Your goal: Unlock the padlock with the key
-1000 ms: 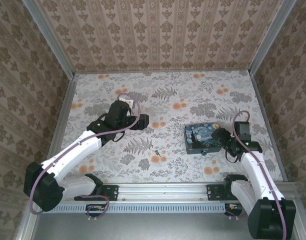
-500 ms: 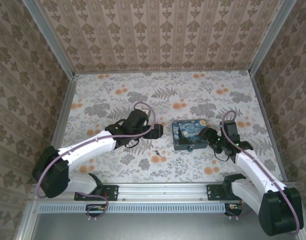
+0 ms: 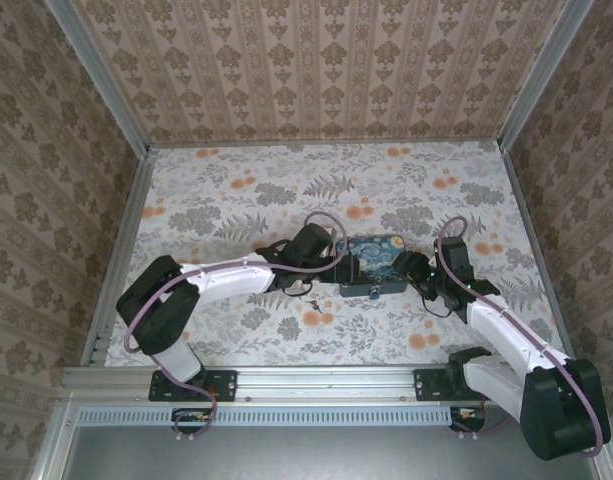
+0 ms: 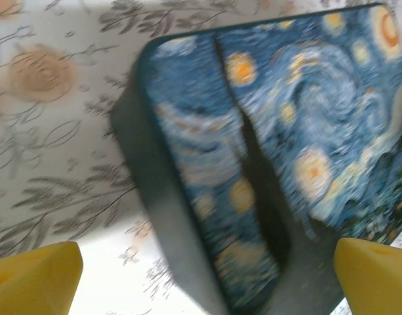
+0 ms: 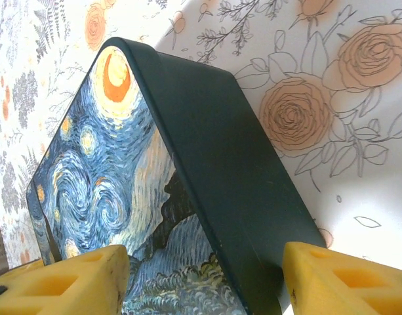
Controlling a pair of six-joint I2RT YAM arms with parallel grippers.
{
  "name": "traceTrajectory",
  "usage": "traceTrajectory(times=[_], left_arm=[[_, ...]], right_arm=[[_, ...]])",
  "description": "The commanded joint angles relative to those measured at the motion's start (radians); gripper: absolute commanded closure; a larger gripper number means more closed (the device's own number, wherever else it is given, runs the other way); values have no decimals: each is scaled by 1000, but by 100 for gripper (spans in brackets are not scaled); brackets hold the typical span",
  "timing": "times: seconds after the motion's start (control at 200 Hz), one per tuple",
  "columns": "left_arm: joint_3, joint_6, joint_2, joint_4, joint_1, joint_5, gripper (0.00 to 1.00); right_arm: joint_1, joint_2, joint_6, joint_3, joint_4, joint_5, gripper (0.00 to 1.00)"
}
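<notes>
item: steadying step; right gripper (image 5: 204,275) part open astride the blue box (image 5: 207,144) (gripped or not, cannot tell), left gripper (image 4: 201,275) gaping, empty; next wants the left gripper on the box too.

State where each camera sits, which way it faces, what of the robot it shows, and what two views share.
Top external: above and behind the bases, looking down on the floral table; left arm and right arm show.
Left wrist: on the left arm, facing the blue painted box close up; left gripper at the bottom edge.
Right wrist: on the right arm, facing the box's dark side; right gripper straddles it.
Shared: every view catches the box.
</notes>
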Motion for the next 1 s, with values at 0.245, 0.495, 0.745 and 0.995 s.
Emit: traceTrajectory(times=[0.245, 0.495, 0.745, 0.995], left_arm=[[46, -61, 59, 143, 97, 115, 0], [29, -35, 52, 137, 180, 133, 0], [12, -32, 60, 156, 232, 142, 0], [-1, -34, 71, 179, 266, 132, 0]], right_arm=[[72, 131, 54, 36, 141, -4, 42], [154, 316, 79, 138, 237, 14, 43], [193, 463, 88, 239, 280, 23, 42], [193, 517, 74, 294, 280, 16, 35]])
